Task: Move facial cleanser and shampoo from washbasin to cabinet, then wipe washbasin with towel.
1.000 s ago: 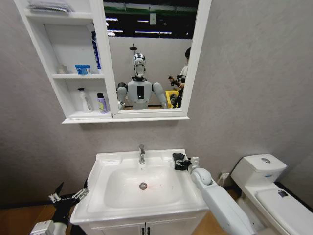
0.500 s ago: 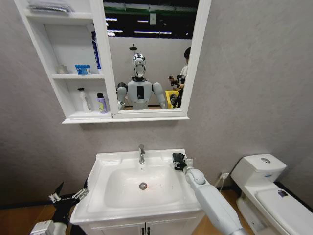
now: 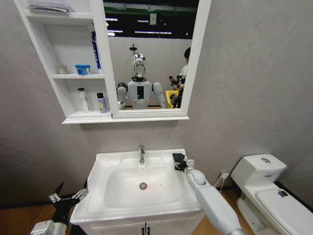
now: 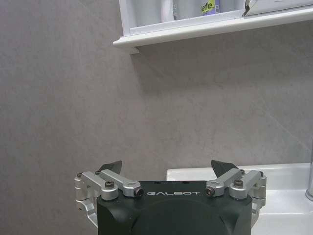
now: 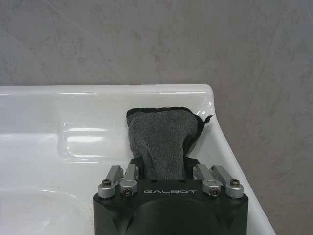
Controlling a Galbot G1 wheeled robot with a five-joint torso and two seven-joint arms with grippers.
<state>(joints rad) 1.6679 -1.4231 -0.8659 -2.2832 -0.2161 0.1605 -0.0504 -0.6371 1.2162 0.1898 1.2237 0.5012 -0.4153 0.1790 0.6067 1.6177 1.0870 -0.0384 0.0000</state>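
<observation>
the towel (image 5: 164, 142) is a small dark grey-black cloth, lying flat on the back right corner of the washbasin (image 3: 107, 166), on the flat rim close to the wall. in the head view the towel (image 3: 179, 160) sits right of the tap (image 3: 142, 153) and beside the oval bowl. the right tool (image 5: 165, 172) is directly at the near edge of the towel, with the cloth running between its two finger sets. the fingers stand on both sides of the cloth with a gap the width of the towel, but i cannot tell if they press it or only stand around it. in the head view the right tool (image 3: 185, 165) reaches from the white right arm over the right side of the basin rim.

the left tool (image 4: 166, 169) is low at the left of the washbasin, pointing to the grey wall, with its fingers spread wide and nothing between them. in the head view the left tool (image 3: 68, 196) is just outside the left edge of the basin.

above the basin hangs the cabinet (image 3: 73, 117) with open shelves and a mirror (image 3: 146, 54). on the lowest shelf stand a white bottle (image 3: 85, 100) and a purple bottle (image 3: 101, 103), side by side. a white toilet (image 3: 266, 191) stands at the right.
</observation>
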